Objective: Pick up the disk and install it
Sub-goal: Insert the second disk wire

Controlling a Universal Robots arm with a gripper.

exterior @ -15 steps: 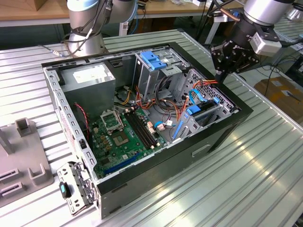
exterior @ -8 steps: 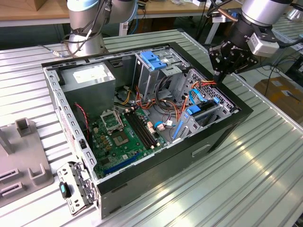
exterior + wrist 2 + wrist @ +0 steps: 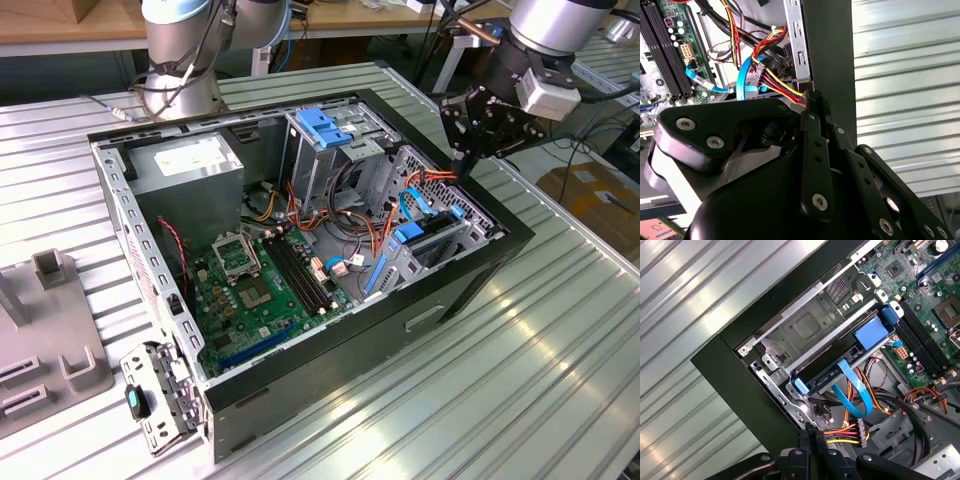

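Black fingers (image 3: 815,107) of your gripper (image 3: 462,152) are nearly closed, with a small gap, and wires sit between them. In the exterior view the gripper hangs above the case (image 3: 470,285) rim, at the corner nearest the drive bay.

Just below and inward of the fingertips, you see the disk (image 3: 840,367) seated in that bay, its blue rail ends showing at both sides and a blue tab on top. In the exterior view the disk (image 3: 430,240) lies a little lower than the gripper, toward the motherboard (image 3: 265,295). The gripper is near it but apart from it.

Closest to the fingertips is the bundle of red, yellow and orange wires (image 3: 842,432) ending in a connector, with the flat blue cable (image 3: 855,395) looping from the disk toward it. In the second wrist view the fingertips are closed on those wires (image 3: 777,82).

Farther from the gripper, across the case, stands the metal cage (image 3: 330,150) with blue clips, and beyond it the grey box (image 3: 190,170). Ribbed metal table (image 3: 520,380) surrounds the case.
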